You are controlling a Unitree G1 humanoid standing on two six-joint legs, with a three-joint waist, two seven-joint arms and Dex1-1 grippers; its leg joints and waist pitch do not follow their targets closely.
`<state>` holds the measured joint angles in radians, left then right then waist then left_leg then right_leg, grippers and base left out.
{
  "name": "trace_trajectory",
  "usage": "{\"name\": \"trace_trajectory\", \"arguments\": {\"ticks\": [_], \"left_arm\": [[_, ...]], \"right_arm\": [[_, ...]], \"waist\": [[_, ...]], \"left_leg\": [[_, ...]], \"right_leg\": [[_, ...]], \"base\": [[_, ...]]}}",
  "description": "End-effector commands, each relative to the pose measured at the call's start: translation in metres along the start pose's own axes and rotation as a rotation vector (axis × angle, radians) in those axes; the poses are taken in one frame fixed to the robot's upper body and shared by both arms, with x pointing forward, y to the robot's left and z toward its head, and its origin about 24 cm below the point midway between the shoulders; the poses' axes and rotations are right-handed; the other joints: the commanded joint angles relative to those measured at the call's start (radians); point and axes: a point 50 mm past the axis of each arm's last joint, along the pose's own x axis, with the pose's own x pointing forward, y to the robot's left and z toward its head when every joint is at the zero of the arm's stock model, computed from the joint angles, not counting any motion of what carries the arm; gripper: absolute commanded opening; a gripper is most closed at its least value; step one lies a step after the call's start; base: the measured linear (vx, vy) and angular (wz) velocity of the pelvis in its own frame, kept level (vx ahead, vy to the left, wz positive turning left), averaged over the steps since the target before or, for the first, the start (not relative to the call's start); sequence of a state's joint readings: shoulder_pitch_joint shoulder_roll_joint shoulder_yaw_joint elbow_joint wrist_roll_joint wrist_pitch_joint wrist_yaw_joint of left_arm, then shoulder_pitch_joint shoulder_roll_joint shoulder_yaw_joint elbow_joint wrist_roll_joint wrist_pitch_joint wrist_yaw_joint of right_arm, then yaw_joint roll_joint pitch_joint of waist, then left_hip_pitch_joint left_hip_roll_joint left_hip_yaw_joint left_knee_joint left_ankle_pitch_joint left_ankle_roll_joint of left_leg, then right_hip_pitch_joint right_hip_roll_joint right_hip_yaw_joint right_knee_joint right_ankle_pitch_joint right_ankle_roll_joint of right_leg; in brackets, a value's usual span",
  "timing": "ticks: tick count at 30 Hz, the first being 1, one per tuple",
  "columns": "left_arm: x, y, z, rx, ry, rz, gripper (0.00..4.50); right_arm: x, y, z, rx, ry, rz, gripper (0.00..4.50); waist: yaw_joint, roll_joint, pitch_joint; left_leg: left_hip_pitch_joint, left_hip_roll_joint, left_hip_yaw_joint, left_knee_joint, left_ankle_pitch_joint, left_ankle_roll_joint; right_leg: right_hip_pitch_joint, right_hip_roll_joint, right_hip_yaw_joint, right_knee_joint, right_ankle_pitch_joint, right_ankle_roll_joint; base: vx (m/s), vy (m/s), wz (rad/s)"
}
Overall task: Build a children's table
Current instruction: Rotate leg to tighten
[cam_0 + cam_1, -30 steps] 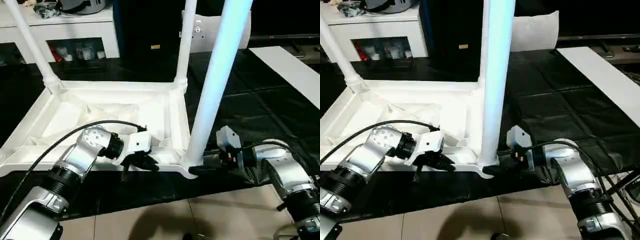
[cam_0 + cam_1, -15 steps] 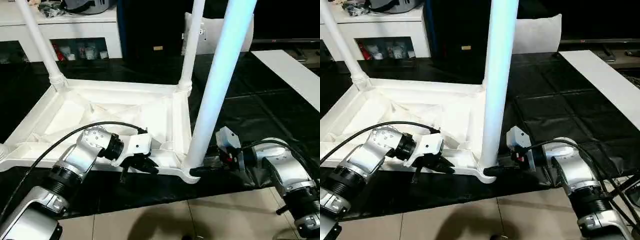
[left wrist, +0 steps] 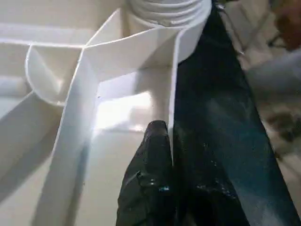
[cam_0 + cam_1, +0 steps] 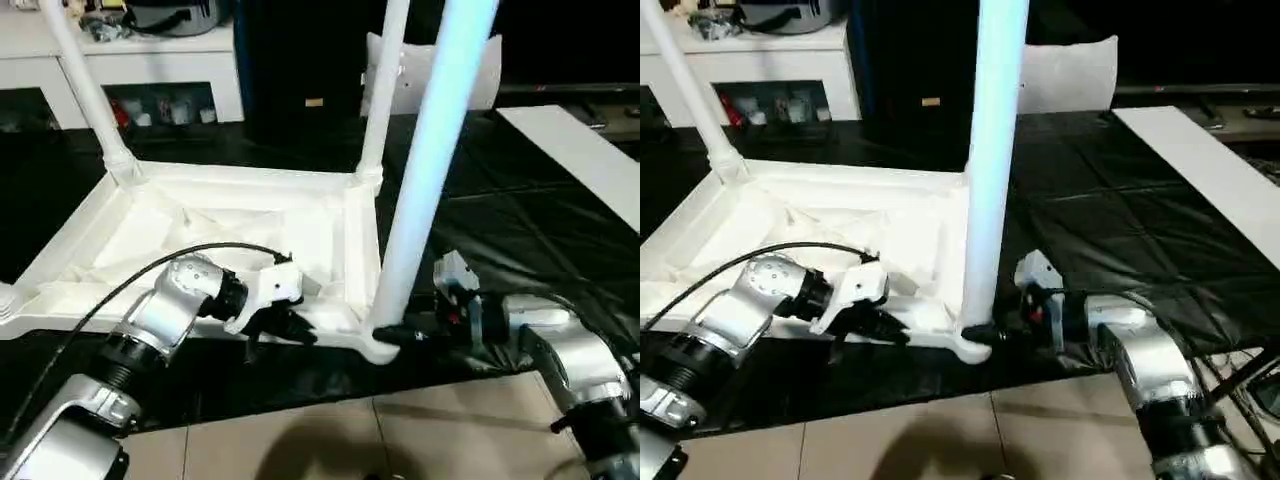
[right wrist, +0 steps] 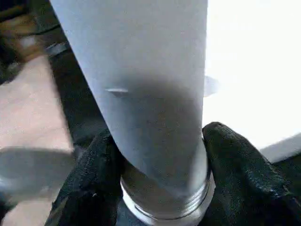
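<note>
Children's table [image 4: 230, 215], all white plastic, lies upside down on a black sheet [image 4: 520, 220], its ribbed underside up and three legs standing in corner sockets. The near leg [image 4: 425, 170], closest to the robot's right side, rises from the front corner socket [image 4: 372, 340]. The right gripper [image 4: 400, 335] has its two black fingers [image 5: 84, 188] set around this leg's base, one on each side just above the threaded collar, gripping it. The left gripper [image 4: 285, 325] is pinched shut on the top's front rim [image 3: 171, 117], steadying the top. A fourth leg cannot be made out, and the near left corner is cut off at the frame's edge. The step in hand appears to be seating or twisting the near leg into its socket. The next move likely calls for turning the leg home while the left gripper holds the top against the twist. A white cabinet [image 4: 150, 50] and a pale cushion [image 4: 1070, 70] stand behind.
</note>
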<state>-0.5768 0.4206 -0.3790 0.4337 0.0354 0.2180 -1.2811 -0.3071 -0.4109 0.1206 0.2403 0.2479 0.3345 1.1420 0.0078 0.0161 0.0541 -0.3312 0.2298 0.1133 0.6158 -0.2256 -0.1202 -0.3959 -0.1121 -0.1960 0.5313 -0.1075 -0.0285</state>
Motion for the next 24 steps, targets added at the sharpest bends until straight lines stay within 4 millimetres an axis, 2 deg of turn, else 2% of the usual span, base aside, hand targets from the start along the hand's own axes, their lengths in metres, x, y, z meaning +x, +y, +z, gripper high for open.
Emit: {"name": "trace_trajectory", "arguments": {"ticks": [1,2,3,4,5,6,7,8,9,10,11,12,13,14,15,16,17,18,19,20,21,22,23,24], "left_arm": [[0.013,0.006,0.023,-0.009,-0.083,0.131,0.00],[0.017,0.007,0.028,-0.030,-0.097,0.166,0.00],[0.019,0.007,0.029,-0.036,-0.101,0.177,0.00],[0.021,0.008,0.032,-0.050,-0.108,0.201,0.00],[0.023,0.009,0.035,-0.063,-0.115,0.224,0.00],[0.024,0.010,0.037,-0.074,-0.120,0.242,0.00],[0.024,0.010,0.038,-0.077,-0.122,0.247,0.00],[0.030,0.015,0.048,-0.132,-0.161,0.335,0.00],[0.032,0.017,0.052,-0.156,-0.179,0.372,0.00],[0.032,0.017,0.052,-0.156,-0.179,0.372,0.00],[0.035,0.022,0.064,-0.213,-0.221,0.469,0.00],[0.036,0.024,0.068,-0.226,-0.235,0.503,0.00],[0.036,0.024,0.068,-0.226,-0.235,0.503,0.00],[0.036,0.026,0.073,-0.241,-0.246,0.548,0.00],[0.036,0.027,0.075,-0.239,-0.246,0.555,0.00],[0.036,0.027,0.076,-0.237,-0.245,0.557,0.00],[0.035,0.026,0.076,-0.217,-0.239,0.547,0.00],[0.034,0.025,0.076,-0.204,-0.233,0.538,0.00],[0.034,0.025,0.076,-0.204,-0.233,0.538,0.00],[0.032,0.024,0.072,-0.189,-0.214,0.531,0.00],[0.032,0.024,0.071,-0.185,-0.208,0.529,0.00],[0.030,0.024,0.068,-0.173,-0.199,0.524,0.00],[0.030,0.023,0.065,-0.165,-0.193,0.521,0.00],[0.028,0.023,0.062,-0.161,-0.183,0.519,0.00]], "right_arm": [[0.032,0.018,-0.004,0.052,-0.037,0.055,2.34],[0.040,0.017,-0.005,0.061,-0.048,-0.011,2.34],[0.042,0.016,-0.005,0.064,-0.052,-0.036,2.34],[0.046,0.015,-0.004,0.080,-0.063,-0.081,2.34],[0.050,0.013,-0.004,0.097,-0.073,-0.114,2.34],[0.053,0.013,-0.003,0.111,-0.080,-0.139,2.34],[0.053,0.013,-0.003,0.114,-0.082,-0.144,2.34],[0.066,0.009,0.004,0.157,-0.127,-0.241,2.34],[0.071,0.008,0.007,0.176,-0.145,-0.283,2.34],[0.071,0.008,0.007,0.176,-0.145,-0.283,2.34],[0.085,0.002,0.017,0.252,-0.205,-0.399,2.34],[0.090,-0.001,0.021,0.279,-0.227,-0.438,2.34],[0.090,-0.001,0.021,0.279,-0.227,-0.438,2.34],[0.097,-0.004,0.028,0.305,-0.252,-0.489,2.34],[0.100,-0.005,0.032,0.297,-0.264,-0.491,2.34],[0.101,-0.005,0.033,0.293,-0.269,-0.490,2.34],[0.101,-0.005,0.036,0.252,-0.272,-0.478,2.34],[0.100,-0.006,0.037,0.226,-0.270,-0.482,2.34],[0.100,-0.006,0.037,0.226,-0.270,-0.482,2.68],[0.096,-0.008,0.037,0.205,-0.274,-0.504,2.93],[0.095,-0.008,0.036,0.204,-0.276,-0.511,2.86],[0.089,-0.010,0.035,0.193,-0.288,-0.518,2.86],[0.086,-0.011,0.034,0.184,-0.296,-0.523,3.01],[0.080,-0.012,0.033,0.153,-0.300,-0.534,3.23]], "waist": [[-0.029,0.013,-0.050],[-0.041,0.036,-0.041],[-0.011,0.051,-0.032],[-0.016,0.035,-0.025],[-0.003,0.012,-0.012],[-0.030,-0.034,0.008],[-0.059,-0.035,-0.007],[-0.093,0.009,-0.018],[-0.051,0.061,-0.042],[-0.011,0.043,-0.036],[0.027,0.055,-0.032],[-0.022,-0.047,0.000],[-0.027,-0.043,0.004],[-0.054,-0.040,-0.035],[-0.057,-0.008,-0.041],[-0.062,0.031,-0.050],[-0.067,0.052,-0.063],[-0.071,0.040,-0.074],[-0.078,0.031,-0.073],[-0.089,0.019,-0.071],[-0.092,0.018,-0.074],[-0.093,0.021,-0.077],[-0.092,0.025,-0.076],[-0.090,0.025,-0.078]], "left_leg": [[0.007,-0.012,0.024,-0.065,-0.401,0.035],[-0.017,0.039,-0.005,-0.114,-0.531,0.034],[-0.051,0.102,-0.028,-0.187,-0.724,0.023],[-0.031,0.101,-0.022,-0.203,-0.762,0.031],[-0.006,0.066,0.002,-0.203,-0.794,0.024],[0.133,-0.063,0.063,0.022,-0.577,0.015],[0.170,-0.113,0.085,0.117,-0.448,0.026],[0.103,-0.068,0.064,0.096,-0.421,0.053],[-0.135,0.047,-0.021,-0.057,-0.539,0.021],[-0.128,0.083,-0.050,-0.115,-0.605,0.012],[-0.052,0.094,-0.034,-0.145,-0.568,0.075],[0.084,-0.076,0.045,0.072,-0.440,-0.001],[0.132,-0.127,0.068,0.183,-0.320,-0.010],[0.018,-0.096,0.044,0.127,-0.271,0.033],[-0.068,-0.054,0.005,0.034,-0.256,0.032],[-0.073,-0.040,-0.015,0.004,-0.265,0.031],[-0.054,-0.019,-0.032,-0.021,-0.214,0.036],[-0.060,-0.027,-0.027,-0.034,-0.055,0.054],[-0.064,-0.031,-0.024,-0.036,0.004,0.059],[-0.060,-0.033,-0.021,-0.040,0.029,0.076],[-0.058,-0.037,-0.014,-0.037,0.032,0.094],[-0.061,-0.037,-0.013,-0.037,0.050,0.110],[-0.060,-0.034,-0.013,-0.036,0.084,0.135],[-0.056,-0.034,-0.010,-0.033,0.115,0.155]], "right_leg": [[0.055,-0.015,-0.027,-0.131,-0.683,0.073],[0.097,-0.014,-0.026,-0.075,-0.575,0.053],[0.123,-0.023,0.060,0.103,-0.314,-0.033],[0.102,-0.018,0.086,0.116,-0.228,-0.041],[0.094,0.007,0.091,0.087,-0.455,-0.006],[-0.083,0.044,-0.016,-0.173,-0.991,0.131],[-0.136,0.012,-0.050,-0.206,-1.133,0.157],[-0.038,0.015,-0.158,-0.244,-1.054,0.228],[0.232,-0.073,-0.011,0.213,-0.504,0.131],[0.193,-0.063,0.077,0.202,-0.284,0.058],[0.125,-0.047,0.182,0.226,-0.273,0.051],[-0.065,-0.014,0.067,-0.084,-1.053,0.177],[-0.160,0.000,0.031,-0.151,-1.321,0.201],[-0.011,-0.076,0.037,-0.082,-1.227,0.197],[0.075,-0.080,0.021,-0.028,-0.962,0.191],[0.089,-0.075,0.026,-0.010,-0.823,0.154],[0.086,-0.068,0.044,0.000,-0.508,0.037],[0.086,-0.050,0.052,0.015,-0.237,-0.084],[0.084,-0.038,0.051,0.021,-0.174,-0.125],[0.075,-0.029,0.052,0.014,-0.192,-0.161],[0.071,-0.031,0.063,0.014,-0.215,-0.185],[0.074,-0.031,0.063,0.016,-0.206,-0.193],[0.071,-0.033,0.064,0.017,-0.179,-0.201],[0.069,-0.033,0.065,0.017,-0.151,-0.210]], "base": [[0.000,0.000,0.00],[-0.063,0.006,-0.04],[-0.063,0.006,-0.04],[-0.067,-0.025,-0.11],[0.000,0.000,0.00],[0.000,0.000,0.00],[0.000,0.000,0.00],[-0.008,0.044,-0.49],[-0.008,0.044,-0.49],[0.222,0.223,-0.68],[0.260,0.129,-0.15],[0.260,0.129,-0.15],[0.033,-0.084,0.12],[0.080,0.037,-0.44],[0.080,0.037,-0.44],[0.119,0.134,-0.50],[0.046,0.091,-0.04],[0.046,0.091,-0.04],[0.046,0.080,0.12],[0.061,0.050,0.08],[0.061,0.050,0.08],[0.057,0.022,0.00],[0.000,0.000,0.00],[0.000,0.000,0.00]]}}
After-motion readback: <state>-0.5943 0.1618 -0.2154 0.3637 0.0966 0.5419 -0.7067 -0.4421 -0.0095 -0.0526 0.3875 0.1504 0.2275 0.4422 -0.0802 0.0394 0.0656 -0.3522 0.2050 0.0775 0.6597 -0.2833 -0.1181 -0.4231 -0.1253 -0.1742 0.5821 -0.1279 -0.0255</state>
